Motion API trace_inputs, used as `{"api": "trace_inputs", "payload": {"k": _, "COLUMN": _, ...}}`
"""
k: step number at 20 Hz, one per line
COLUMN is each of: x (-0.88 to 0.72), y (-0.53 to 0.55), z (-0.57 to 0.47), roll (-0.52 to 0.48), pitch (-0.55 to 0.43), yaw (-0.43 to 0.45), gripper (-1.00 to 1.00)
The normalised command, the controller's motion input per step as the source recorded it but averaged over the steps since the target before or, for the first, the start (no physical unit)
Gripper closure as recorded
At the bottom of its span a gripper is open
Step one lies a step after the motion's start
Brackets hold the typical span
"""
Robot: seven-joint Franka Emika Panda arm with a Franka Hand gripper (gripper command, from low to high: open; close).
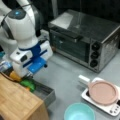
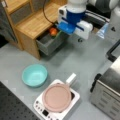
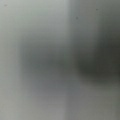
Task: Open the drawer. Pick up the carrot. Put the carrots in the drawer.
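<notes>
In both front views the drawer [image 1: 46, 92] [image 2: 48, 43] stands pulled out from the wooden cabinet [image 1: 17, 100] [image 2: 32, 23], and toy pieces lie at its inner end. In a front view an orange piece [image 1: 15, 75] and a green piece [image 1: 28, 83] sit at the drawer's left end, right under the arm's white and blue wrist; in a front view a round orange-red piece [image 2: 53, 31] shows in the drawer just left of that wrist. Which of these is the carrot I cannot tell for sure. The gripper [image 1: 26, 75] [image 2: 61, 30] reaches down into the drawer just beside those pieces, its fingers hidden behind the wrist body, so whether they are apart, together or clamped on something cannot be told. The wrist view gives only grey blur. Further right on the grey table lie a teal bowl [image 1: 79, 112] [image 2: 34, 75], a pink pan [image 1: 103, 92] [image 2: 57, 97] on a white hob, and the toaster oven [image 1: 83, 37] [image 2: 107, 92].
</notes>
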Motion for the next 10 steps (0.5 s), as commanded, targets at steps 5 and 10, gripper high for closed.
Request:
{"api": "trace_inputs", "payload": {"k": 5, "x": 0.14, "y": -0.26, "z": 0.09, "roll": -0.037, "pitch": 0.095, "yaw": 0.14, "gripper": -1.0}}
{"api": "trace_inputs", "payload": {"k": 10, "x": 0.16, "y": -0.17, "z": 0.1, "roll": -0.032, "pitch": 0.107, "yaw": 0.137, "gripper": -1.0}}
